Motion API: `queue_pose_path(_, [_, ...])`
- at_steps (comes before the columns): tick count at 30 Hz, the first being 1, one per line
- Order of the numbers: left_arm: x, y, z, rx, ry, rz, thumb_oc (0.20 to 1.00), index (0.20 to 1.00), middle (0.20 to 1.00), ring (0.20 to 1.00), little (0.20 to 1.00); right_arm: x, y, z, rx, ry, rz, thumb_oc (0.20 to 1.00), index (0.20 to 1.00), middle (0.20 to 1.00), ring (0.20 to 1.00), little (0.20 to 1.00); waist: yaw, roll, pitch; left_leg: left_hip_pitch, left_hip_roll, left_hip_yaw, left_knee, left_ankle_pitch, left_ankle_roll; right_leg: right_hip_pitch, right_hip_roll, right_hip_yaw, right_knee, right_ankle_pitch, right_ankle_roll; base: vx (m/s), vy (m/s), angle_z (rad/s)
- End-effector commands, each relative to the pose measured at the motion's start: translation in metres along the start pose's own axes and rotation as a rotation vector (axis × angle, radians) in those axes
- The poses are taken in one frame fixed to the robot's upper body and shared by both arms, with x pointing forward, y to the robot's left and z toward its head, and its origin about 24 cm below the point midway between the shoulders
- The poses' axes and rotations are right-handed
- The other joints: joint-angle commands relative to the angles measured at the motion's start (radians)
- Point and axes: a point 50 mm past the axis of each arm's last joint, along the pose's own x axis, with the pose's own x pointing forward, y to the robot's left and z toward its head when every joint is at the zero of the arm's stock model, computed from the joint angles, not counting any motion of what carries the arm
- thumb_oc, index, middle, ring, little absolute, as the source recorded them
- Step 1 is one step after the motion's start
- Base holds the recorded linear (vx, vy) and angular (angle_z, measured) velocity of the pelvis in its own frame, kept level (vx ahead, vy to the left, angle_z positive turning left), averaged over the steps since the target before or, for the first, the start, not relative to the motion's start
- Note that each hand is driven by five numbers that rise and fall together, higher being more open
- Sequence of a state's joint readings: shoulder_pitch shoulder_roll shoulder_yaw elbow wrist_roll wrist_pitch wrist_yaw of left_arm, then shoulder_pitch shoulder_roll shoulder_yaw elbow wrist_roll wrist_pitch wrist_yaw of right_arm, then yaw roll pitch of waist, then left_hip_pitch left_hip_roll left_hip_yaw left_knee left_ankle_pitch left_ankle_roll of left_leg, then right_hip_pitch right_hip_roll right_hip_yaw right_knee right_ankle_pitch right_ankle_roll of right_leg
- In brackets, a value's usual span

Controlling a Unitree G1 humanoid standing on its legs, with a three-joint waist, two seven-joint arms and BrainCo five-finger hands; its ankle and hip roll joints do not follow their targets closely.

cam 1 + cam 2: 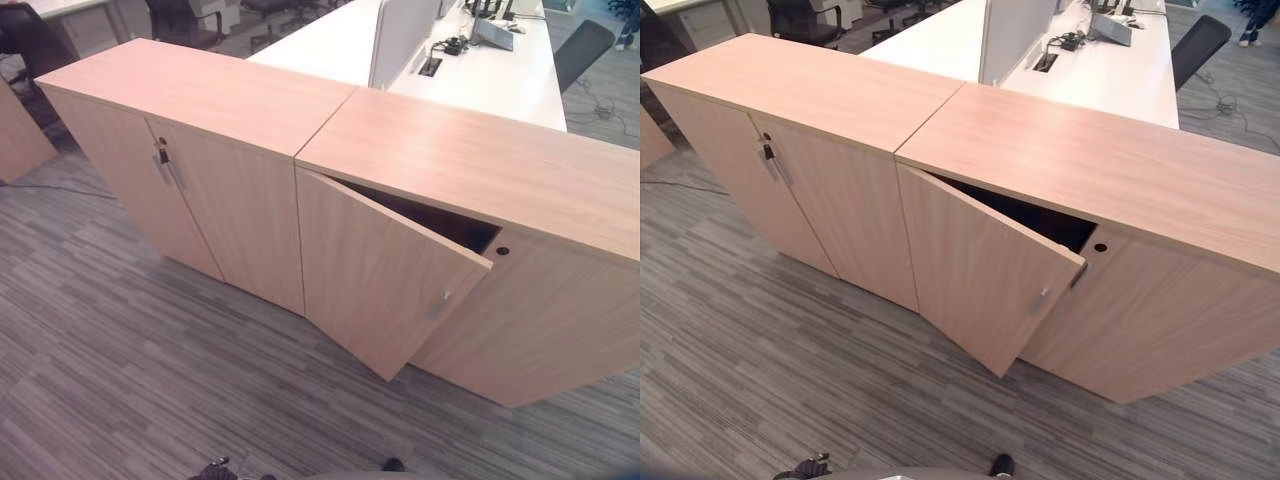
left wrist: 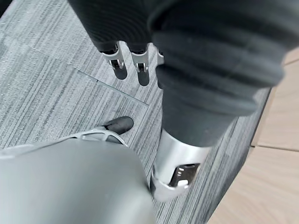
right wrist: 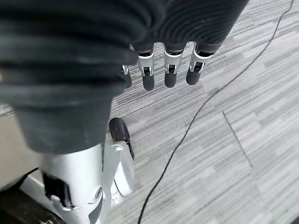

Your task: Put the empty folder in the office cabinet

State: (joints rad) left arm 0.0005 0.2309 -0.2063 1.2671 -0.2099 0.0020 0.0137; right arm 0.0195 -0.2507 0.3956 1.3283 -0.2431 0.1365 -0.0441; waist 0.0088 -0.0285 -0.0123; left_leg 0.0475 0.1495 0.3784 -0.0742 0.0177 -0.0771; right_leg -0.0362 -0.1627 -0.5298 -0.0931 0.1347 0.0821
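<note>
The right-hand light wood office cabinet (image 1: 480,170) has its left door (image 1: 380,270) swung partly outward, a small metal handle (image 1: 438,306) near its free edge. A dark gap (image 1: 440,222) of the interior shows behind the door's top edge. My left hand (image 2: 128,58) hangs over the grey carpet with its fingers relaxed and nothing in them. My right hand (image 3: 168,70) hangs the same way, fingers straight and holding nothing.
A second matching cabinet (image 1: 200,90) stands to the left with both doors closed and a key in its lock (image 1: 163,158). White desks (image 1: 500,75) with a divider screen and office chairs (image 1: 580,50) lie behind. Striped grey carpet (image 1: 120,360) stretches in front.
</note>
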Motion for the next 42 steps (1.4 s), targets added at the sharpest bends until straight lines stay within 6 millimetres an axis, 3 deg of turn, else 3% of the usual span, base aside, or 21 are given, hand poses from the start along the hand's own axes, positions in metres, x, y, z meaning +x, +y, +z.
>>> queue_pose_path(1, [0.002,-0.018,0.025,-0.003,-0.08,-0.039,1.0,1.0,1.0,1.0,1.0,0.0,-0.03,0.017,0.033,-0.042,-0.078,1.0,1.0,1.0,1.0,1.0,0.012,0.038,0.037,0.026,0.107,-0.12,0.007,-0.014,-0.073,0.055,0.081,0.064,0.006,-0.17,0.006,0.04,-0.184,-0.08])
queue_pose_path(6, [0.0,-0.023,0.042,0.027,-0.169,-0.046,1.0,1.0,1.0,1.0,1.0,0.0,-0.029,0.026,0.084,-0.086,-0.085,1.0,1.0,1.0,1.0,1.0,0.014,0.032,0.053,0.007,0.16,-0.136,0.137,-0.009,-0.086,0.076,0.134,0.098,0.006,-0.196,-0.031,0.04,-0.177,-0.2])
queue_pose_path(10, [-0.002,-0.023,0.041,0.053,-0.186,-0.04,1.0,1.0,1.0,1.0,1.0,-0.001,-0.036,0.033,0.118,-0.117,-0.109,1.0,1.0,1.0,1.0,1.0,0.041,0.022,0.092,-0.054,0.182,-0.225,0.341,0.004,-0.063,0.098,0.171,0.146,0.006,-0.209,-0.059,0.0,-0.145,-0.48])
queue_pose_path(12, [-0.001,-0.024,0.035,0.054,-0.167,-0.033,1.0,1.0,1.0,1.0,1.0,-0.002,-0.042,0.035,0.132,-0.124,-0.121,1.0,1.0,1.0,1.0,1.0,0.064,0.005,0.118,-0.155,0.109,-0.329,0.42,0.015,-0.015,0.085,0.157,0.159,0.006,-0.198,-0.065,-0.16,-0.042,-0.56])
queue_pose_path(13, [-0.001,-0.026,0.034,0.073,-0.169,-0.034,1.0,1.0,1.0,1.0,1.0,-0.002,-0.046,0.038,0.14,-0.13,-0.134,1.0,1.0,1.0,1.0,1.0,0.08,-0.009,0.133,-0.219,0.034,-0.405,0.416,-0.034,0.006,0.083,0.145,0.177,0.006,-0.195,-0.055,-0.14,0.012,-0.36])
queue_pose_path(15, [-0.002,-0.028,0.037,0.115,-0.184,-0.031,1.0,1.0,1.0,1.0,1.0,-0.002,-0.047,0.039,0.149,-0.136,-0.142,1.0,1.0,1.0,1.0,1.0,0.092,-0.016,0.149,-0.26,-0.045,-0.464,0.39,-0.083,0.016,0.085,0.136,0.199,0.006,-0.187,-0.043,-0.01,0.042,-0.4])
queue_pose_path(16, [-0.002,-0.028,0.037,0.115,-0.184,-0.031,1.0,1.0,1.0,1.0,1.0,-0.002,-0.047,0.039,0.149,-0.136,-0.142,1.0,1.0,1.0,1.0,1.0,0.092,-0.016,0.149,-0.259,-0.045,-0.464,0.39,-0.083,0.016,0.085,0.136,0.199,0.006,-0.187,-0.043,0.0,0.057,-0.48])
queue_pose_path(19, [-0.002,-0.033,0.037,0.208,-0.193,-0.032,1.0,1.0,1.0,1.0,1.0,-0.002,-0.045,0.038,0.161,-0.13,-0.149,1.0,1.0,1.0,1.0,1.0,0.089,0.0,0.151,-0.26,-0.127,-0.514,0.33,-0.088,0.02,0.077,0.141,0.252,0.008,-0.177,-0.028,0.03,0.107,-0.45])
queue_pose_path(25, [-0.001,-0.041,0.024,0.171,-0.129,-0.061,1.0,1.0,1.0,1.0,1.0,-0.001,-0.036,0.029,0.204,-0.099,-0.125,1.0,1.0,1.0,1.0,1.0,0.05,0.032,0.115,-0.144,-0.131,-0.469,0.148,-0.062,0.034,0.089,0.117,0.261,0.021,-0.175,-0.019,0.08,0.17,-0.34])
queue_pose_path(30, [0.001,-0.04,0.027,0.217,-0.112,-0.044,1.0,1.0,1.0,1.0,1.0,-0.002,-0.04,0.043,0.22,-0.143,-0.128,1.0,1.0,1.0,1.0,1.0,0.028,0.051,0.077,-0.064,-0.151,-0.452,-0.011,-0.017,0.058,0.078,0.105,0.29,0.022,-0.172,-0.009,0.07,0.108,-0.24])
queue_pose_path(33, [0.001,-0.042,0.034,0.269,-0.136,-0.034,1.0,1.0,1.0,1.0,1.0,-0.003,-0.037,0.047,0.24,-0.155,-0.119,1.0,1.0,1.0,1.0,1.0,0.018,0.053,0.065,-0.058,-0.157,-0.438,-0.013,-0.027,0.061,0.08,0.104,0.301,0.01,-0.167,-0.004,0.06,0.072,-0.16])
queue_pose_path(39, [-0.002,-0.043,0.067,0.378,-0.293,0.025,1.0,1.0,1.0,1.0,1.0,-0.003,-0.033,0.05,0.289,-0.175,-0.125,1.0,1.0,1.0,1.0,1.0,0.005,0.052,0.06,-0.037,-0.161,-0.422,-0.013,-0.043,0.069,0.091,0.095,0.313,0.006,-0.164,0.011,0.02,0.02,-0.06])
queue_pose_path(42, [-0.003,-0.044,0.065,0.367,-0.297,0.014,1.0,1.0,1.0,1.0,1.0,-0.003,-0.028,0.048,0.309,-0.173,-0.112,1.0,1.0,1.0,1.0,1.0,0.005,0.047,0.058,-0.029,-0.16,-0.414,-0.013,-0.048,0.07,0.096,0.091,0.318,0.006,-0.164,0.015,0.03,0.01,-0.07])
